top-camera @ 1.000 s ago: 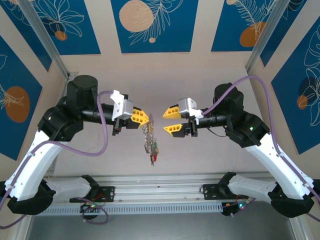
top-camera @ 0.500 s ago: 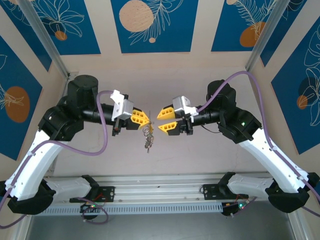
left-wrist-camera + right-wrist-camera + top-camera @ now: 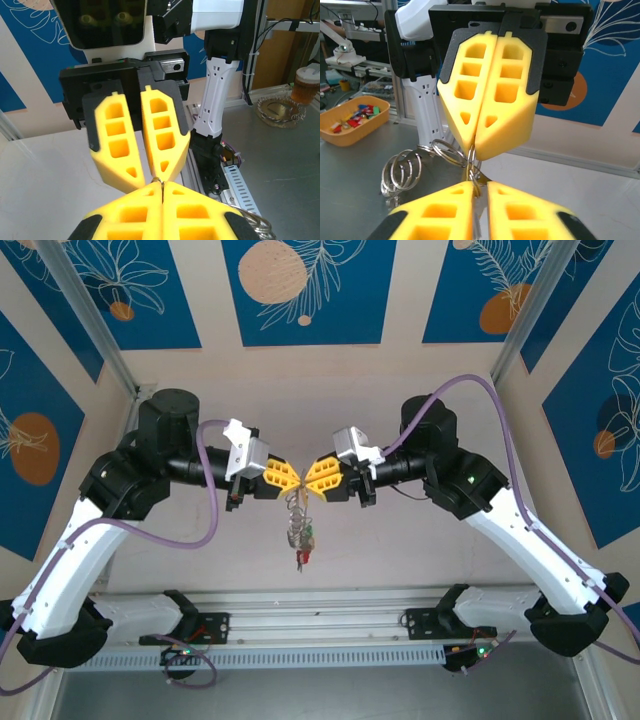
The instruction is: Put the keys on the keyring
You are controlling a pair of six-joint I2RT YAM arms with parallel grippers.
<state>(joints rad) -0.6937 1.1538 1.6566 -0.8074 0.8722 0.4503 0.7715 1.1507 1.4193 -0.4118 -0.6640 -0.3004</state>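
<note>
Left gripper [image 3: 291, 480] clamped on the keyring [image 3: 296, 512] top, right gripper [image 3: 313, 481] tip-to-tip opposite, pinched nearly together on same wire, ring's long axis hanging down, keys [image 3: 303, 552] dangling below.

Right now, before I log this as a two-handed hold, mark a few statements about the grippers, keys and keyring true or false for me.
1. The left gripper is shut on the keyring. True.
2. The keys lie flat on the table. False: they hang from the keyring, below the grippers.
3. The right gripper points at the left one, tips close together. True.
4. The right gripper is wide open. False: its fingers are closed at the keyring's wire.
</note>
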